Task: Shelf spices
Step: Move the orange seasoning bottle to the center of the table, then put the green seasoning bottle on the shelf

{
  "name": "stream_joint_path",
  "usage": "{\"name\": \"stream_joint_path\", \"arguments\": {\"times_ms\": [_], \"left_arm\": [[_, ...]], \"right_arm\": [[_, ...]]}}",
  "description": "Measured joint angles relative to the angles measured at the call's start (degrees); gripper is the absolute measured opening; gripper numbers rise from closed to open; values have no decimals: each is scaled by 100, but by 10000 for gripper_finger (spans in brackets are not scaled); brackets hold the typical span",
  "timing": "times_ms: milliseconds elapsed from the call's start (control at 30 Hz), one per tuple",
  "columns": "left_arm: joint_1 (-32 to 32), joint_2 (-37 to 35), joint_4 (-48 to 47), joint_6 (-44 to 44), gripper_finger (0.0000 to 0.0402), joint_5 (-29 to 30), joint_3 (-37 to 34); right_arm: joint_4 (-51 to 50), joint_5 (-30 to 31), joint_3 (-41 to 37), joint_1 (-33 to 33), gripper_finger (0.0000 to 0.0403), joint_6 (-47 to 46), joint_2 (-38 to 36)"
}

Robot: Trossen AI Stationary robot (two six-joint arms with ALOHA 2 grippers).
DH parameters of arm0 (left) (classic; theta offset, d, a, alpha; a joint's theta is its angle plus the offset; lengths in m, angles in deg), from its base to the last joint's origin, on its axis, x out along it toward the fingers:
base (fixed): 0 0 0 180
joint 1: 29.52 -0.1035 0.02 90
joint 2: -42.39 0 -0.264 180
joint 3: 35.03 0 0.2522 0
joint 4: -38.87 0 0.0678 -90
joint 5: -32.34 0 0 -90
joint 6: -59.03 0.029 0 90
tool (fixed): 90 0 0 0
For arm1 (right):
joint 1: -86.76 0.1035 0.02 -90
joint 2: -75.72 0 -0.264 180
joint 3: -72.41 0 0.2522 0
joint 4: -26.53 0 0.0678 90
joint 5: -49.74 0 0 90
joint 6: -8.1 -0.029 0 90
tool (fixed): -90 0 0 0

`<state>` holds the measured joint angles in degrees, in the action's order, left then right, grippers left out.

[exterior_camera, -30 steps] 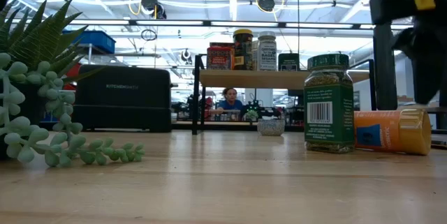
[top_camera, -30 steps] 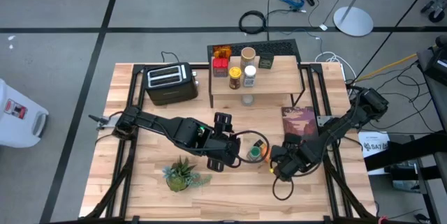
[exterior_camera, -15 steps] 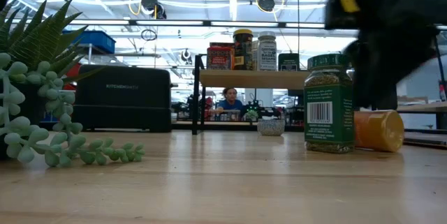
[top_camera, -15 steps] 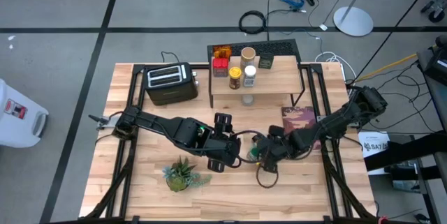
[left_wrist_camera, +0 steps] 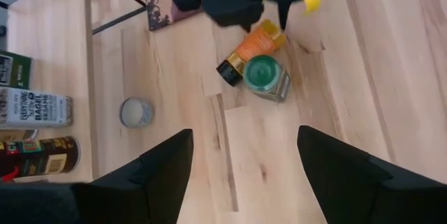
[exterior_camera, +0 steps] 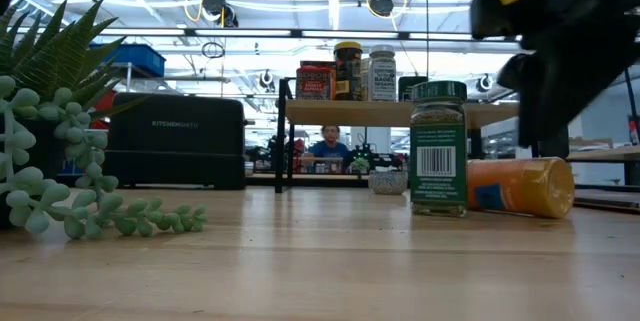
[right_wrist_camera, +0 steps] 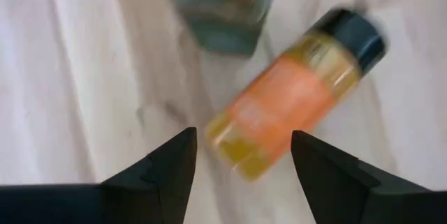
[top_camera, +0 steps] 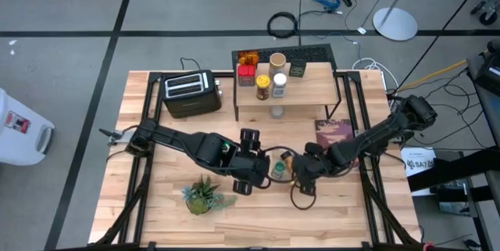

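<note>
Toaster [top_camera: 191,94] flanks shelf [top_camera: 301,87]; green-capped jar [top_camera: 279,170] stands between both open, empty hands.

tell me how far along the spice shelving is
Done: several spice containers already stand on the shelf. In hand: nothing held; the right tool hangs open over the orange bottle, which lies on its side touching the upright green-lidded jar. The left tool waits open beside them. Left: those two.

A green-capped jar [top_camera: 279,170] is standing against the lying orange bottle [top_camera: 290,161], blocking the gap between the two grippers. A plant [top_camera: 205,195] is crowding the near worktop [top_camera: 156,196]. Jars are filling the shelf's [top_camera: 312,87] left half; its right half is lying bare.
</note>
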<state>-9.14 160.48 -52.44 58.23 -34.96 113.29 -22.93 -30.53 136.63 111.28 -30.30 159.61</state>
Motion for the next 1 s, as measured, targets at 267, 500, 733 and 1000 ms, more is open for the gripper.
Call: {"name": "stream_joint_path", "arguments": {"times_ms": [267,500,733,1000], "left_arm": [[-11,318,0,-35,267,-329,0],[-9,556,-4,-37,267,-553,0],[-11,554,90,-90,267,-564,0],[-11,552,52,-279,267,-564,-4]], "right_arm": [[-96,-406,0,304,222,-190,260],[-45,-142,-1,152,222,188,782],[525,575,-3,-206,222,760,1009],[426,633,1,-333,222,920,862]]}}
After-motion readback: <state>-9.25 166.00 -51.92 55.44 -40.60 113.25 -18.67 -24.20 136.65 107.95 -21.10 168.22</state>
